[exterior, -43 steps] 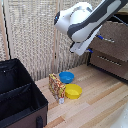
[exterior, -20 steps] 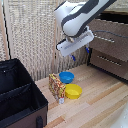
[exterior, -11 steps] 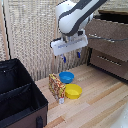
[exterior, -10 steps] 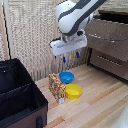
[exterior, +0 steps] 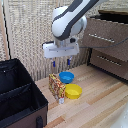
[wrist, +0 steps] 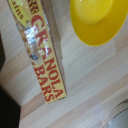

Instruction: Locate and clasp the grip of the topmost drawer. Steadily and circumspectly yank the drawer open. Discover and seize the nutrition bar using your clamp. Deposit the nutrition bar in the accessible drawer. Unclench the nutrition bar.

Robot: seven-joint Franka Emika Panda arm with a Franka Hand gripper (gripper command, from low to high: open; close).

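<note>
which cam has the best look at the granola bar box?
Wrist view: the granola bar box fills the frame, with its lettering readable. The exterior view shows the box small, standing upright by the yellow bowl, print blurred.

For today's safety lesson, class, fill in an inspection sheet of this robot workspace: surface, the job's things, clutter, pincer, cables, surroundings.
Surface: light wooden table top.
Job's things: topmost drawer pulled open; granola bar box standing upright on the table top beside the bowls.
Clutter: blue bowl, yellow bowl, black case.
Pincer: pincer open, empty, above the box.
Cables: dark cable across the drawer unit.
Surroundings: woven screen behind.
</note>
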